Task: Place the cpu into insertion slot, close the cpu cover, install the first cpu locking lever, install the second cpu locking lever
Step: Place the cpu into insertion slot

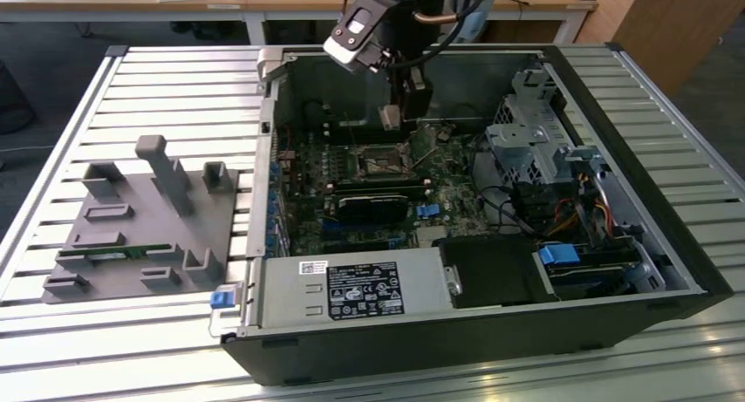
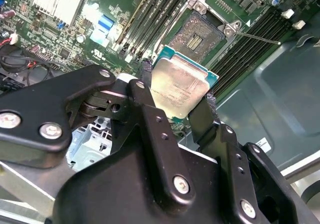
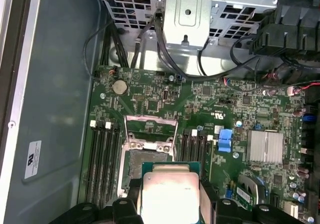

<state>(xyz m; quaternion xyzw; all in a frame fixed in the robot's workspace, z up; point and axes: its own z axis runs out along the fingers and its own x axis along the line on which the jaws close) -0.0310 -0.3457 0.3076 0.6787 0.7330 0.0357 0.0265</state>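
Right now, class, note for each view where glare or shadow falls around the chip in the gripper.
Second wrist view: glare sheens the cpu clamped in the gripper. First wrist view: the cpu looks washed pale. Exterior view: the computer case interior lies in shadow.

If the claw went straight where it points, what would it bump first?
Probably the open insertion slot on the motherboard; the cpu the claw holds would touch first, though depth is unclear.
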